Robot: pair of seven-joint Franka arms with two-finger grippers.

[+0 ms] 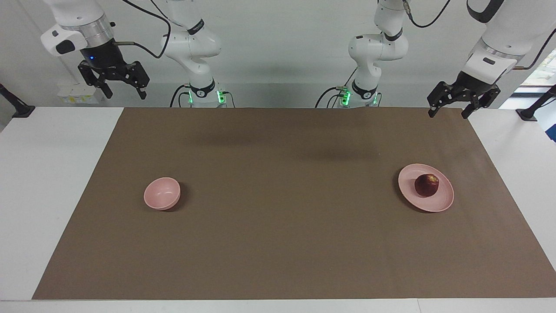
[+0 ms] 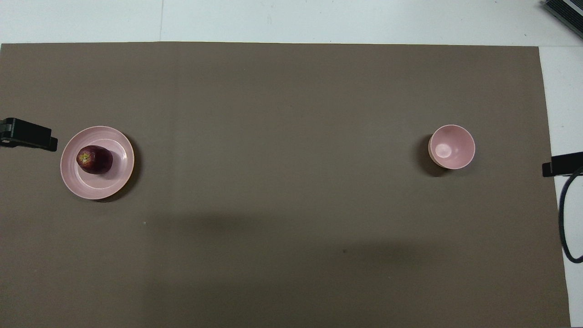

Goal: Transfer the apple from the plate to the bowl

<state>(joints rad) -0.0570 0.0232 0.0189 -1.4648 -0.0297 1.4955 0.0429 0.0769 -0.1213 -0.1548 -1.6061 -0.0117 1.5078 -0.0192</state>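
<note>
Pink melamine shows at both ends of the brown mat [image 1: 278,226] that covers the tabletop [image 1: 52,182]. In the overhead view the plate [image 2: 102,184] lies at about nine o'clock, toward the left arm's end, and the bowl [image 2: 455,145] at about three o'clock, toward the right arm's end, well apart from it. The apple [image 1: 426,184] rests on the plate, its yellowish patch turned up, a little off the plate's middle. The bowl stands upright with nothing in it. Both arms wait raised. The left pincer [image 1: 449,114] hangs high near the plate, at the left arm's end, fingers spread and holding nothing. The right pincer [image 1: 124,92] hangs high about midway along the mat's edge at the right arm's end, likewise spread and bare.
</note>
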